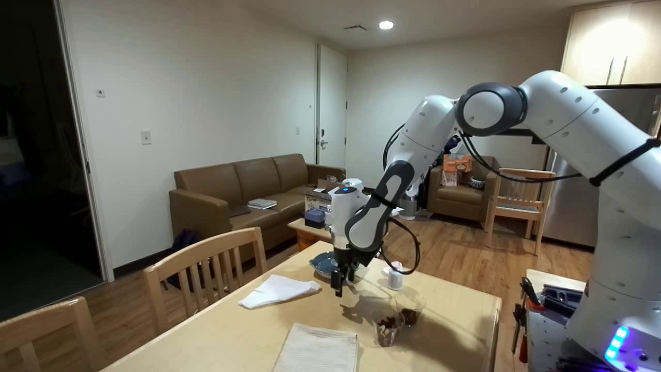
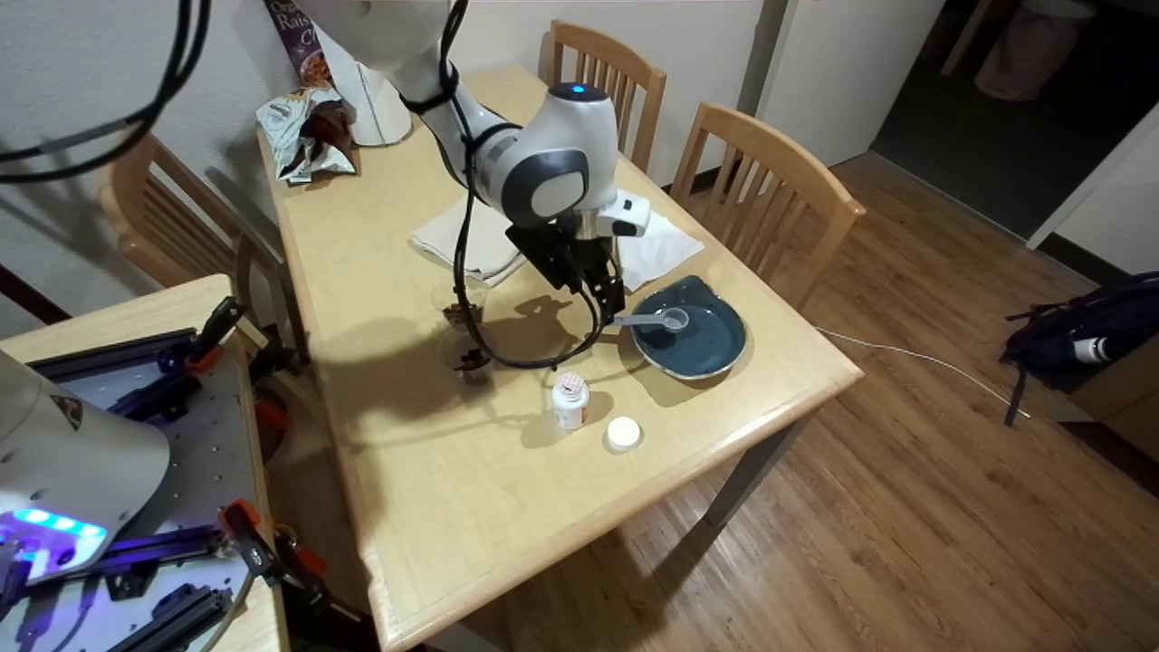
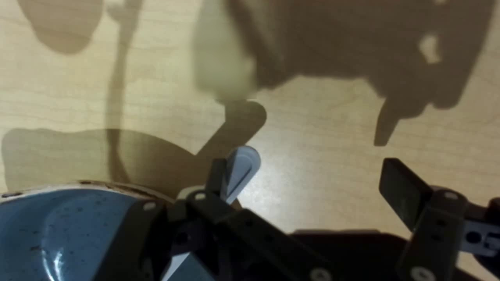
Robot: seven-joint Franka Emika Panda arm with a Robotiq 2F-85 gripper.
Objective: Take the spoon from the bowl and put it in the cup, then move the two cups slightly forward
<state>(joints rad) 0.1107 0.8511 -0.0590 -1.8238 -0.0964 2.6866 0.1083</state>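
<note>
The blue-teal bowl rests near the table's end, its rim also showing at the lower left of the wrist view. A pale grey spoon lies in it, the handle reaching out over the rim. My gripper is open above the table beside the bowl. The handle end of the spoon shows next to the left finger, partly hidden by it; whether they touch I cannot tell. Two clear cups, a nearer cup and another cup, stand close together with dark contents, away from the gripper.
A white bottle and its round lid stand between cups and bowl, towards the table edge. A white napkin and a folded cloth lie on the table. Chairs line one side. A snack bag sits farther off.
</note>
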